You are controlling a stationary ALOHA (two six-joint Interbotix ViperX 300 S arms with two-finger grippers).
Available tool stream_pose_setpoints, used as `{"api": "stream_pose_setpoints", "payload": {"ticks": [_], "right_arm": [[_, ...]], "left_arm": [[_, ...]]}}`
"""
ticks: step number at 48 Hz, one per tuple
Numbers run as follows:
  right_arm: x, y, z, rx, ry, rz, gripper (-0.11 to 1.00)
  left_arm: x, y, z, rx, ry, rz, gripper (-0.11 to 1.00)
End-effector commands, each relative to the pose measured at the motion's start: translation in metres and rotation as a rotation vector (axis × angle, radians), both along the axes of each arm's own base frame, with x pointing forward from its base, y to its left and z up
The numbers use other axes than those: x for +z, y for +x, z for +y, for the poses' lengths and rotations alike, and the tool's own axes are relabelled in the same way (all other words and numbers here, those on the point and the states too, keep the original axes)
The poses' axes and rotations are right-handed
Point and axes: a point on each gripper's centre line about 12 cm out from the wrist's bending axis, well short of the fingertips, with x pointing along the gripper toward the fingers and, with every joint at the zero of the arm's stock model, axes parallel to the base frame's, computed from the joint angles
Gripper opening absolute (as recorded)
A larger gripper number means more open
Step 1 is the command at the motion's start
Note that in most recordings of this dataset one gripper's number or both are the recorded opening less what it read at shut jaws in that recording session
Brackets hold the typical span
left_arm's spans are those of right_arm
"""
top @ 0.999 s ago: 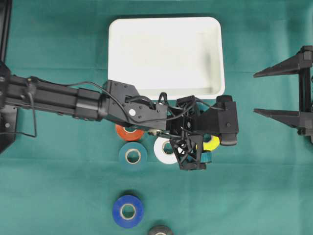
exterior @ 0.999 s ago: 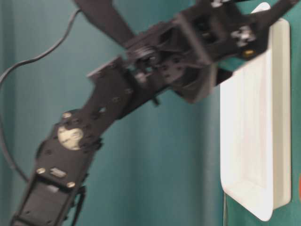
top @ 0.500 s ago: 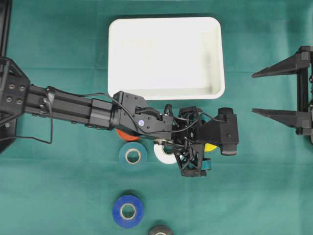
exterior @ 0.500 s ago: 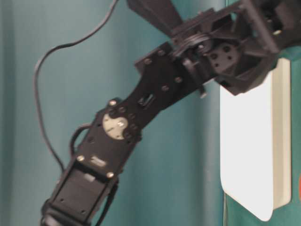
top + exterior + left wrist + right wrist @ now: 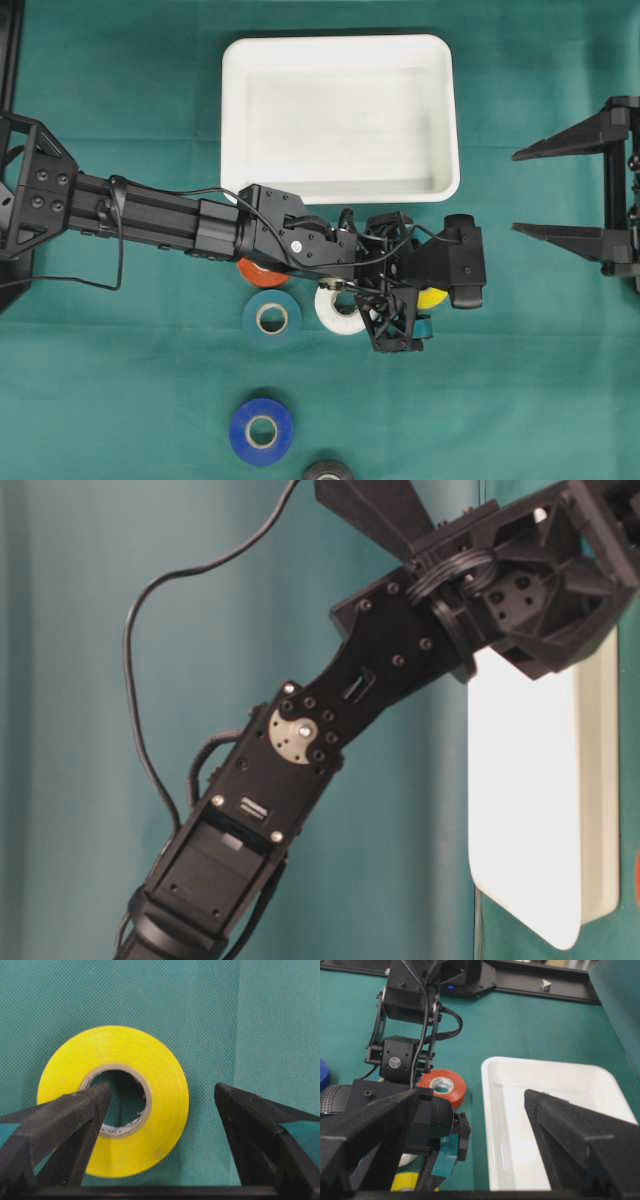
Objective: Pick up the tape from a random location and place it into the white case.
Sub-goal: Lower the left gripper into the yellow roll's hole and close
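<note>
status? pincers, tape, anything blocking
Left pincer open, one finger over the yellow tape core, the other outside. Right pincer open, parked right of the case. Case holds no tape. White roll lies close by.

Flat yellow tape (image 5: 114, 1104), empty white case (image 5: 340, 115)

The left arm reaches from the left edge of the tabletop out past its middle, wrist bent downward. The left gripper (image 5: 160, 1110) points down at the cloth with its jaws spread wide, one finger (image 5: 75, 1120) lying over the hole of the yellow tape roll (image 5: 150, 1070). The right gripper (image 5: 560, 190) sits at the right edge, level, jaws wide apart and holding nothing.
</note>
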Motion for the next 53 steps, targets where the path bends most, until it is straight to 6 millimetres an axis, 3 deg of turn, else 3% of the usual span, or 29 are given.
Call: {"api": "stream_pose_setpoints", "payload": {"ticks": [1,12,18,31,53], "right_arm": [[0.004,0.002,0.000,-0.001,-0.002,-0.009,0.91],[0.004,0.002,-0.001,-0.003,0.000,-0.009,0.91],[0.004,0.002,0.000,-0.002,-0.001,-0.011,0.91],[0.005,0.002,0.000,-0.001,-0.002,-0.014,0.91],[0.004,0.002,0.000,-0.002,-0.001,-0.011,0.91]], "left_arm": [[0.007,0.004,0.001,0.012,-0.008,-0.022,0.99],[0.001,0.001,-0.002,0.025,-0.021,0.002,0.99],[0.000,-0.001,-0.006,0.017,-0.018,0.018,0.92],[-0.002,-0.005,-0.016,-0.008,-0.008,0.065,0.26],[0.026,0.001,-0.018,-0.019,-0.006,0.008,0.26]]}}
